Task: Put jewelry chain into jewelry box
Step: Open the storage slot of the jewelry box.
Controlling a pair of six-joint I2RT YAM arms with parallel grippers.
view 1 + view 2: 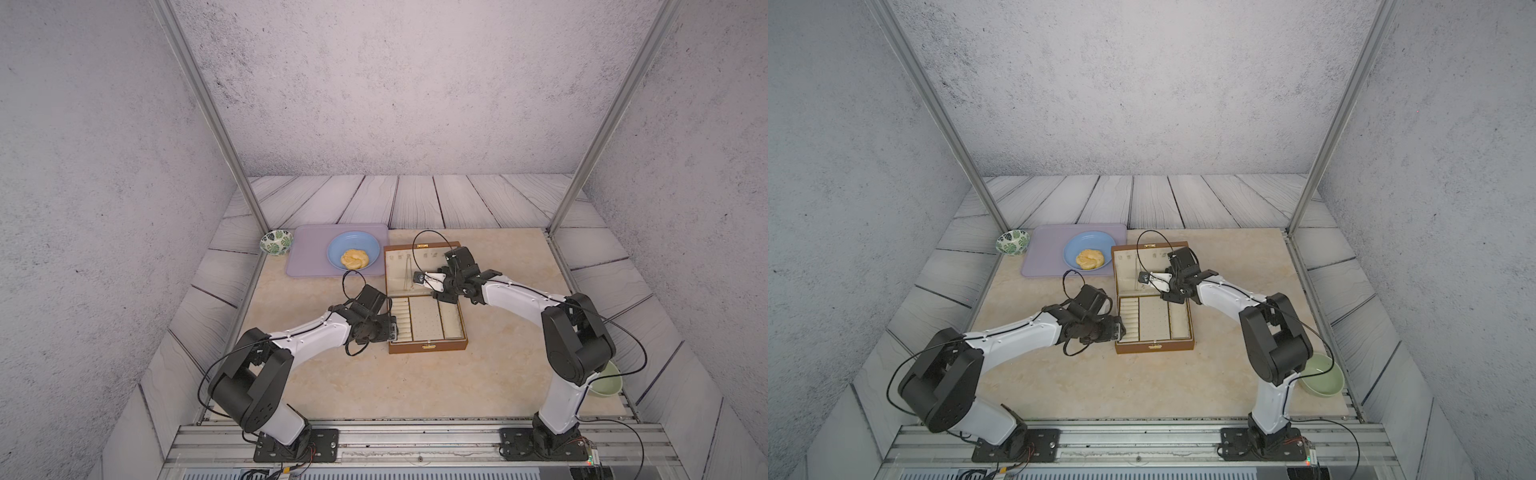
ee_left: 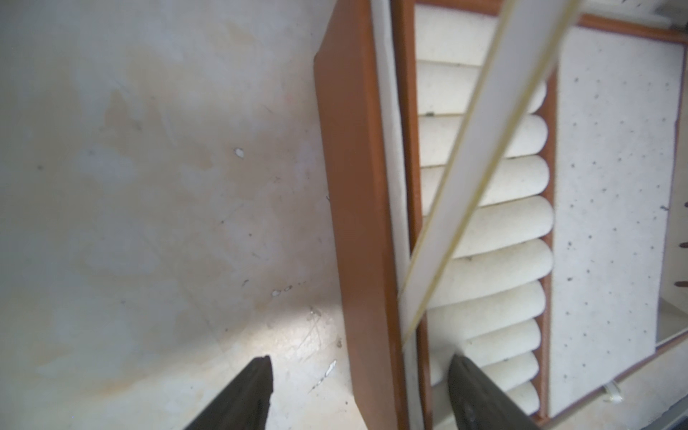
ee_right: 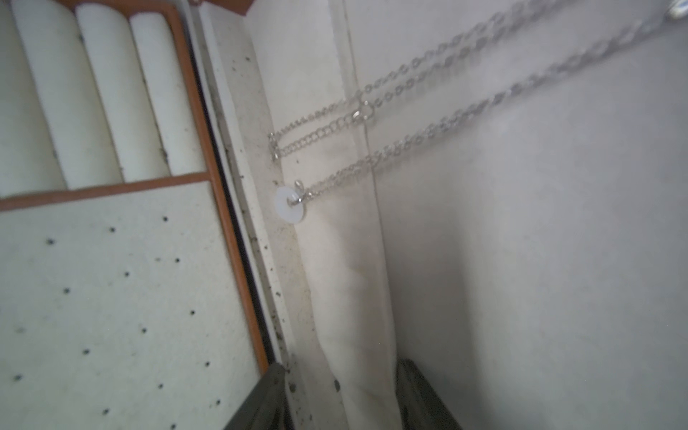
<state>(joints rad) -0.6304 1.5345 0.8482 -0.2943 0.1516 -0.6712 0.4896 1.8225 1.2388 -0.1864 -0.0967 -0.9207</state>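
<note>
Beige marbled tabletop point(image 1: 374, 386), and at the far left sits a leaf-print bowl point(image 1: 276, 242), then a lilac tray point(image 1: 307, 249) carrying a blue plate point(image 1: 353, 243) with a pastry point(image 1: 354, 259). Now the left gripper point(image 2: 360, 359): fingers point(image 2: 245, 394) spread wide, one outside the brown wall of the jewelry box point(image 1: 428, 347), one over the ring rolls, neither seen touching it, nothing clasped. The box lies flung open, lid leaning back. And there's the chain point(image 3: 409, 145), inside the lid, strands running down the cream lining to the pocket edge, a small white disc point(image 3: 291, 204) at one end. The right gripper point(image 3: 340, 364) hovers over the lid, fingers point(image 3: 420, 394) parted either side of the pocket fold. The chain lies well apart from those tips, touching neither. Far right, a green bowl point(image 1: 1323, 380) behind the right arm.
</note>
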